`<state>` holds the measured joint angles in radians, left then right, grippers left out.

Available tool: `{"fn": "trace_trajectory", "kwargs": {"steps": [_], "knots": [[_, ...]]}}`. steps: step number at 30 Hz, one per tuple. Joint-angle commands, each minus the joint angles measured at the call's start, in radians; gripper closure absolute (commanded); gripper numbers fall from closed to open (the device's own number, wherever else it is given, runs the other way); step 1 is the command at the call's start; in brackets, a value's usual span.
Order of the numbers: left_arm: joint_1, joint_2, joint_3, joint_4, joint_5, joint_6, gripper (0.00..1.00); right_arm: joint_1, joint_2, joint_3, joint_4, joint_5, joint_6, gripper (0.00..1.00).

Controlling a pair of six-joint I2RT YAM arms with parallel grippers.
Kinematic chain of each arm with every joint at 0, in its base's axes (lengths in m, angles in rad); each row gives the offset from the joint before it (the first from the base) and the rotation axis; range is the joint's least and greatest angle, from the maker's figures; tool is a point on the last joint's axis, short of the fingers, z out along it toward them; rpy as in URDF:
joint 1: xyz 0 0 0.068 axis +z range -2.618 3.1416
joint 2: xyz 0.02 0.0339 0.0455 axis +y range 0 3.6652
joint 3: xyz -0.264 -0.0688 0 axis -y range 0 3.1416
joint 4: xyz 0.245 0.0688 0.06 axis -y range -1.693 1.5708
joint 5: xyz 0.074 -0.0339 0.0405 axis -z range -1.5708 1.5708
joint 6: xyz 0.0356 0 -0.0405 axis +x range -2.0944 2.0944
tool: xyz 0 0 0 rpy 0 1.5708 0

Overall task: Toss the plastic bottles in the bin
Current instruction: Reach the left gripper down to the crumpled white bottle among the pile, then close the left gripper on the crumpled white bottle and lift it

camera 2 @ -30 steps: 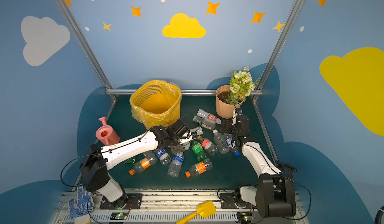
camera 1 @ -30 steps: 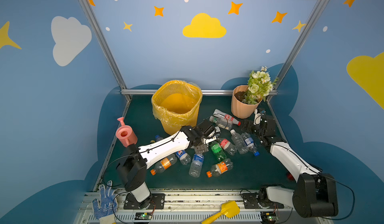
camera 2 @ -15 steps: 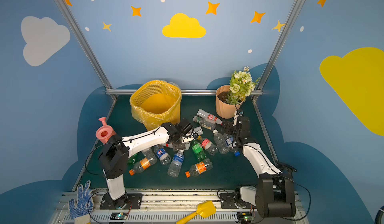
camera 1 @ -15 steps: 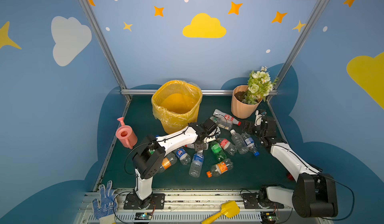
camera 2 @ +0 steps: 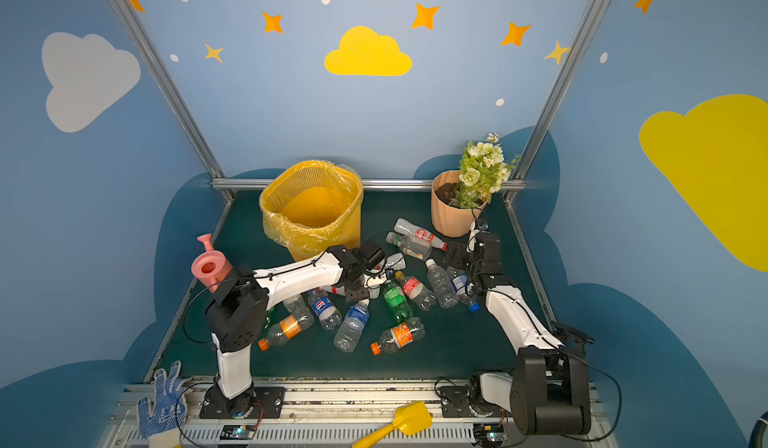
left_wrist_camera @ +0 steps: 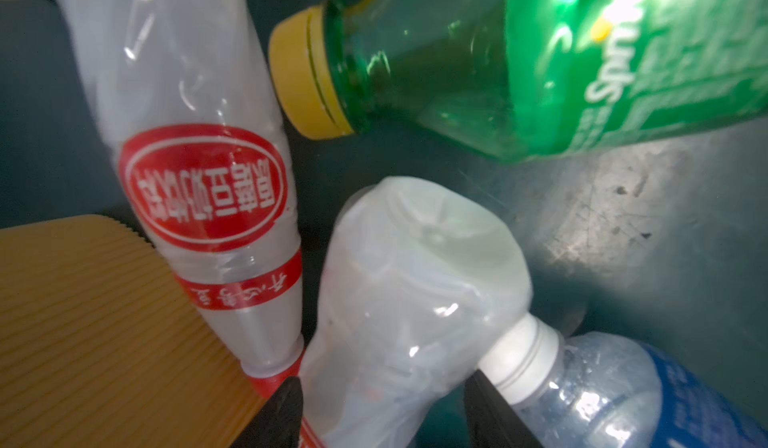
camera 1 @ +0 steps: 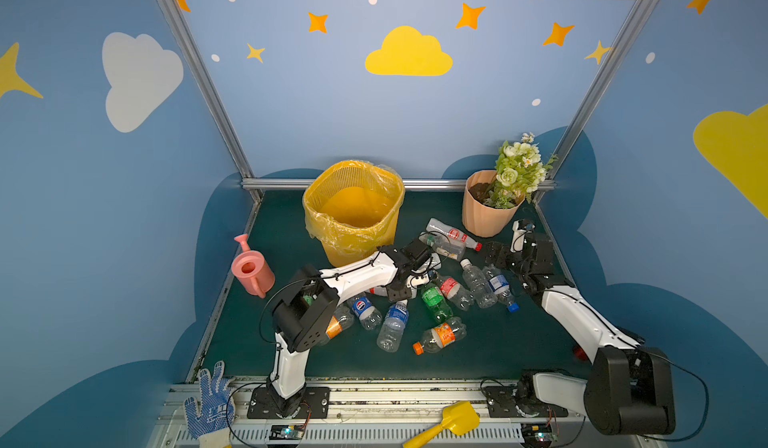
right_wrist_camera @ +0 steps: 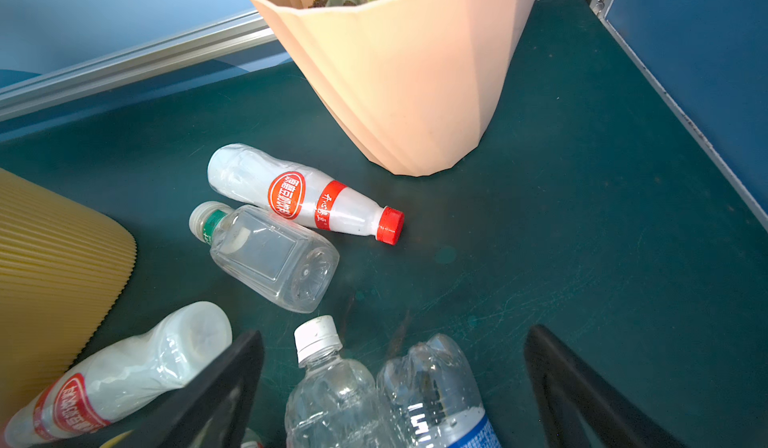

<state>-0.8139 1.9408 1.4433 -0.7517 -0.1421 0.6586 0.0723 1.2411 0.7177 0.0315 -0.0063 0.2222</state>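
Several plastic bottles (camera 1: 434,302) lie strewn on the green mat in front of the yellow bin (camera 1: 353,238), which also shows in the other top view (camera 2: 311,234). My left gripper (camera 1: 405,288) (camera 2: 361,288) is down in the pile, close to the bin's foot. In the left wrist view a crumpled opaque white bottle (left_wrist_camera: 407,300) sits between its jaws; one finger touches it and a thin gap shows at the other. My right gripper (camera 1: 505,261) (right_wrist_camera: 395,388) stands wide open over a white-capped clear bottle (right_wrist_camera: 332,392) and a blue-labelled bottle (right_wrist_camera: 432,400).
A peach flower pot (camera 1: 486,213) stands at the back right, near a red-labelled white bottle (right_wrist_camera: 291,192) and a square clear bottle (right_wrist_camera: 270,255). A pink watering can (camera 1: 249,267) is at the left. A glove (camera 1: 208,400) and a yellow scoop (camera 1: 453,421) lie on the front rail.
My left arm's base and elbow have swung right while its gripper stayed in the pile, and its jaws have narrowed round the white bottle. The right arm has not moved.
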Motion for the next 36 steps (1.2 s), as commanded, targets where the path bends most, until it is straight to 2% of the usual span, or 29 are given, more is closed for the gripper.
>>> {"fn": "trace_trajectory", "kwargs": {"steps": [1, 4, 10, 21, 27, 32, 36], "knots": [[0.004, 0.015, 0.006, -0.026, 0.024, 0.003, 0.39, -0.008, -0.002, 0.000, -0.012, 0.017, 0.011, 0.03], [0.009, 0.031, 0.014, -0.029, 0.036, 0.000, 0.43, -0.009, 0.001, 0.002, -0.013, 0.014, 0.012, 0.03], [0.011, 0.044, 0.019, -0.024, 0.055, -0.006, 0.43, -0.013, 0.004, 0.005, -0.012, 0.012, 0.011, 0.03], [0.021, 0.071, 0.012, -0.018, 0.051, -0.004, 0.33, -0.019, 0.018, 0.005, -0.009, 0.006, 0.021, 0.03], [0.024, 0.081, 0.014, -0.012, 0.055, -0.004, 0.36, -0.025, 0.026, 0.006, -0.006, 0.003, 0.023, 0.03], [0.023, 0.075, 0.025, -0.012, 0.062, -0.002, 0.44, -0.029, 0.026, 0.003, -0.003, -0.003, 0.030, 0.03], [0.024, 0.059, 0.031, -0.001, 0.057, -0.001, 0.45, -0.030, 0.027, 0.000, 0.002, -0.012, 0.031, 0.03]]}}
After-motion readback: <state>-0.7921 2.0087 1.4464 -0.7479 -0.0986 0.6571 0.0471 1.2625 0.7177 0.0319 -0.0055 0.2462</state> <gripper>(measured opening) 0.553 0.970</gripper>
